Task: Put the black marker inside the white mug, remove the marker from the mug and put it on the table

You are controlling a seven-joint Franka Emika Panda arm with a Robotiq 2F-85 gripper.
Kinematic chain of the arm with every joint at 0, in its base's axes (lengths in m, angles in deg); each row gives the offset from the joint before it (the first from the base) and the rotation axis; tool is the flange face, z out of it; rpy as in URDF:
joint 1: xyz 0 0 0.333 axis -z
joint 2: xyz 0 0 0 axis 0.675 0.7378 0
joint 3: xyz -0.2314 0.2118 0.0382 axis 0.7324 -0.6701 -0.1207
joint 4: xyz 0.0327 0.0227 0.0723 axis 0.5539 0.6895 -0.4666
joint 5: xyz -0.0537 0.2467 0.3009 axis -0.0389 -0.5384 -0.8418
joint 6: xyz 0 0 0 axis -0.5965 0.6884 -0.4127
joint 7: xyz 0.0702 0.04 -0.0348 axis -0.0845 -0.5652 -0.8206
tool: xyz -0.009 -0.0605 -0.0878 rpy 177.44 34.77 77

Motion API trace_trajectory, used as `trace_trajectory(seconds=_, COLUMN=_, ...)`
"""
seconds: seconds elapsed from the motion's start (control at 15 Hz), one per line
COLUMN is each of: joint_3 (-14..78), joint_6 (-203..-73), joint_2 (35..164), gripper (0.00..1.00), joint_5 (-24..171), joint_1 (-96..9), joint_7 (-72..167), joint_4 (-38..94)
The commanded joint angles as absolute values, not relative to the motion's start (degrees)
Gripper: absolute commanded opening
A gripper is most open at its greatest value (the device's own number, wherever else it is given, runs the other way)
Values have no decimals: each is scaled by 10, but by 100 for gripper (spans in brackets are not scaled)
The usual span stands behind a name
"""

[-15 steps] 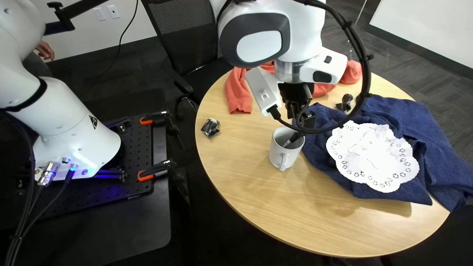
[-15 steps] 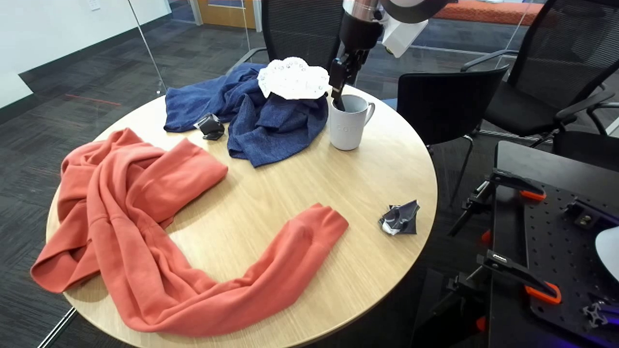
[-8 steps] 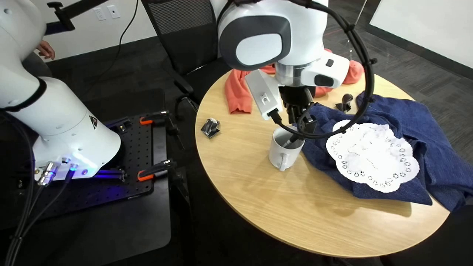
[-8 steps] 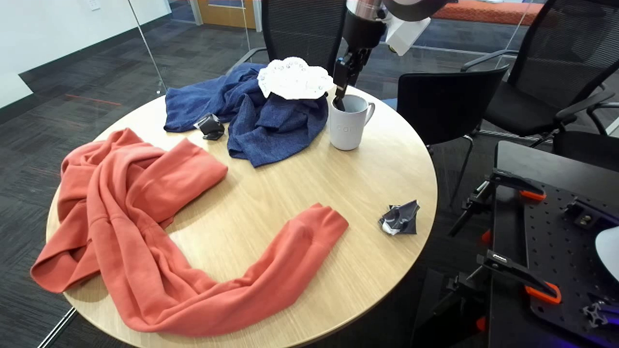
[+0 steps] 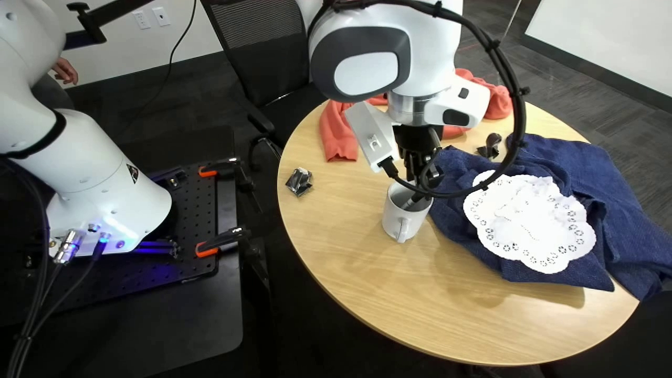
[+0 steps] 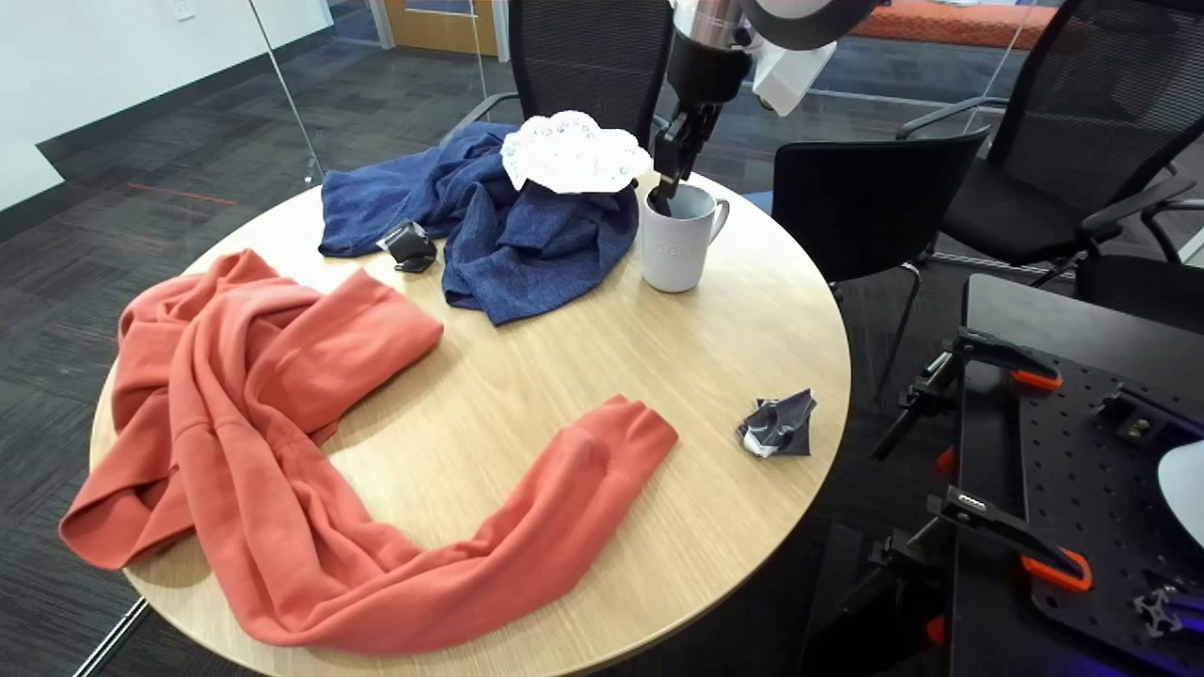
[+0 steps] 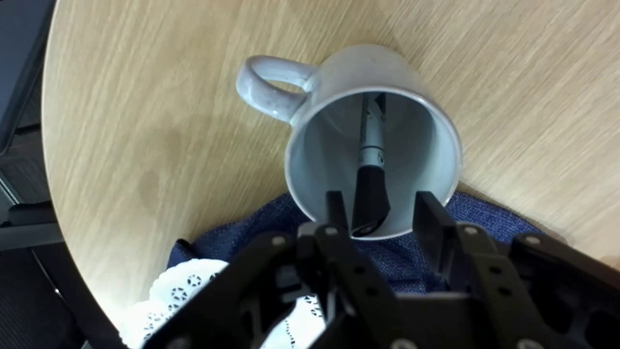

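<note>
The white mug (image 5: 400, 226) stands upright on the round wooden table (image 5: 472, 320); it also shows in an exterior view (image 6: 673, 252) and in the wrist view (image 7: 370, 65). The black marker (image 7: 371, 186) leans inside the mug, its black cap end up at the rim and its whitish part down inside. My gripper (image 7: 379, 194) is open, pointing down at the mug's mouth. In the wrist view its fingertips stand on either side of the marker's cap, with a gap on both sides. In an exterior view, a cable partly hides the gripper (image 5: 421, 189).
Blue denim cloth (image 5: 619, 210) lies beside the mug, with the white lace doily (image 5: 530, 223) on it. A coral garment (image 6: 263, 395) lies across the table. A crumpled black wrapper (image 6: 779, 425) is near the edge. A small black clip-like object (image 6: 410, 246) lies by the denim.
My gripper has sunk a little and shifted slightly over the mug's mouth, with its jaws partly closing. The mug and marker look unmoved.
</note>
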State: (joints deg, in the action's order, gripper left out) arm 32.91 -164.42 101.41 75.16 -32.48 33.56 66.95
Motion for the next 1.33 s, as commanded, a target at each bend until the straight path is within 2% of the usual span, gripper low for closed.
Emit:
trace_trajectory(seconds=0.0, joint_3=325, joint_6=-1631, joint_2=1020, gripper=43, joint_5=741, joint_1=-318, joint_7=316, joint_4=664)
trace_trajectory(seconds=0.87, joint_3=301, joint_6=-1649, joint_2=1072, gripper=41, joint_5=716, joint_1=-300, joint_7=307, joint_4=631)
trace_trajectory(seconds=1.27, joint_3=298, joint_6=-1651, joint_2=1096, gripper=44, joint_5=715, joint_1=-295, joint_7=311, joint_4=607)
